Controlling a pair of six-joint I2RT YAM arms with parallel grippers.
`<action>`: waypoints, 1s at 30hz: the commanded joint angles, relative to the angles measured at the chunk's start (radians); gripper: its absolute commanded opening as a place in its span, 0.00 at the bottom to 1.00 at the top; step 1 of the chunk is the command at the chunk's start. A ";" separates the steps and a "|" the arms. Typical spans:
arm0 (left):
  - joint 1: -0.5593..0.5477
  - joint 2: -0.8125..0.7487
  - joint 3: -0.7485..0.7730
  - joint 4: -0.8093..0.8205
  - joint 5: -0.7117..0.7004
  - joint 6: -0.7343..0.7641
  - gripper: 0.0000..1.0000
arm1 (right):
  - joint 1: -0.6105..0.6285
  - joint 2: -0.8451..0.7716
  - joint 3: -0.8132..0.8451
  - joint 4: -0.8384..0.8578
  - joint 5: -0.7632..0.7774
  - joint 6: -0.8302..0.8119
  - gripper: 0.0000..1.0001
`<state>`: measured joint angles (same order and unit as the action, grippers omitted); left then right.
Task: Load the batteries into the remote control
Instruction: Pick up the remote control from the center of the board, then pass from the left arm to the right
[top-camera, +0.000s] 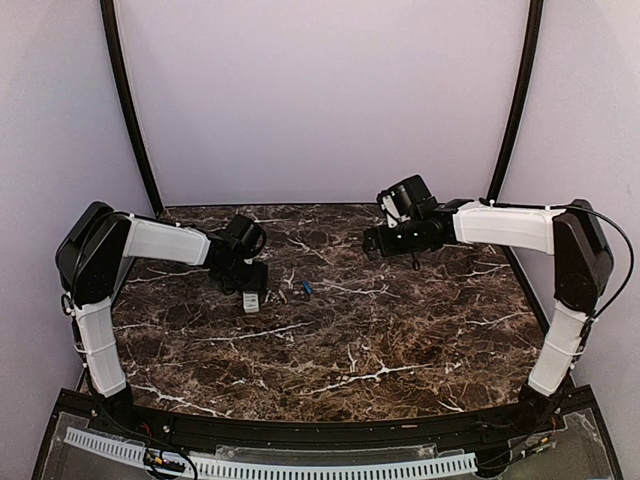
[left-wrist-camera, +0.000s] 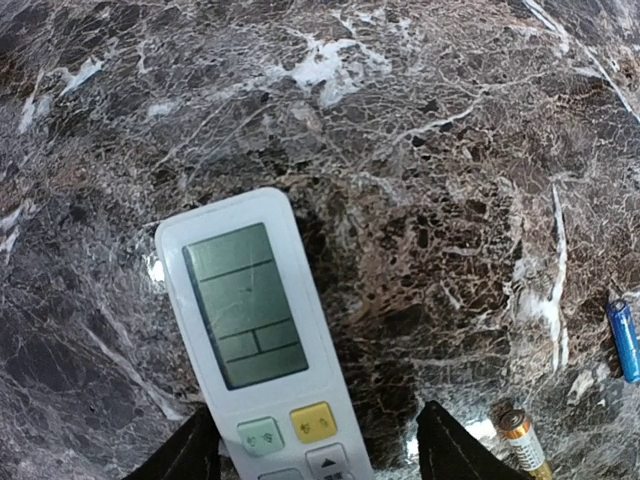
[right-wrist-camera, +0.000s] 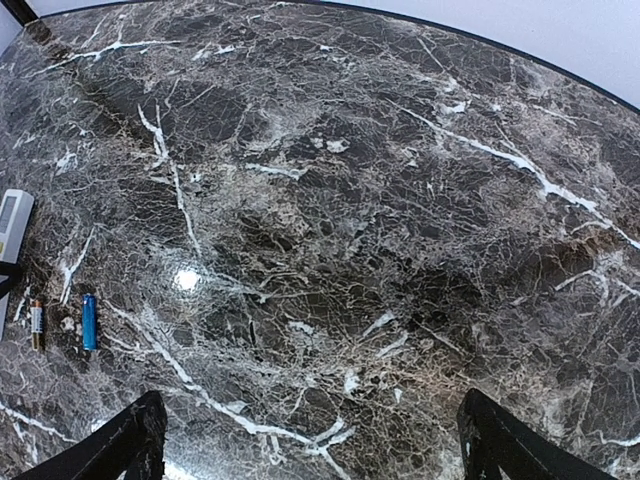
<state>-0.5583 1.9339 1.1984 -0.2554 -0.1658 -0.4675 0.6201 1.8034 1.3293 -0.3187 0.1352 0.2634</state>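
Observation:
The white remote control (left-wrist-camera: 250, 320) lies display-up on the marble table, its green and yellow buttons between the fingers of my left gripper (left-wrist-camera: 318, 432). The jaws stand open around it: the left finger (left-wrist-camera: 190, 455) is against its edge and the right finger (left-wrist-camera: 445, 450) stands well off it. From above, the left gripper (top-camera: 250, 285) covers most of the remote (top-camera: 251, 300). Two batteries lie just to the right, a gold-ended one (left-wrist-camera: 523, 440) and a blue one (left-wrist-camera: 625, 340). My right gripper (right-wrist-camera: 310, 440) hovers open over bare marble, with the blue battery (right-wrist-camera: 89, 321) far to its left.
The dark marble table (top-camera: 340, 340) ends at a pale back wall with two black curved posts (top-camera: 130, 110) in the corners. The right arm (top-camera: 500, 228) reaches in from the right at the back. A grey cable strip (top-camera: 270, 465) runs along the near edge.

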 joint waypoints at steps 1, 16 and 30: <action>0.006 0.011 0.006 -0.077 0.019 -0.025 0.65 | 0.004 0.012 0.029 -0.010 0.023 -0.013 0.99; -0.012 -0.393 -0.160 0.268 -0.027 0.022 0.00 | 0.004 -0.138 0.023 0.079 -0.078 -0.162 0.99; -0.221 -0.673 -0.287 1.199 0.600 0.337 0.00 | 0.096 -0.330 0.021 0.618 -1.083 -0.253 0.95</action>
<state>-0.7437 1.2312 0.9302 0.6891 0.1875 -0.1726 0.6514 1.4048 1.3064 0.1905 -0.6739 0.0216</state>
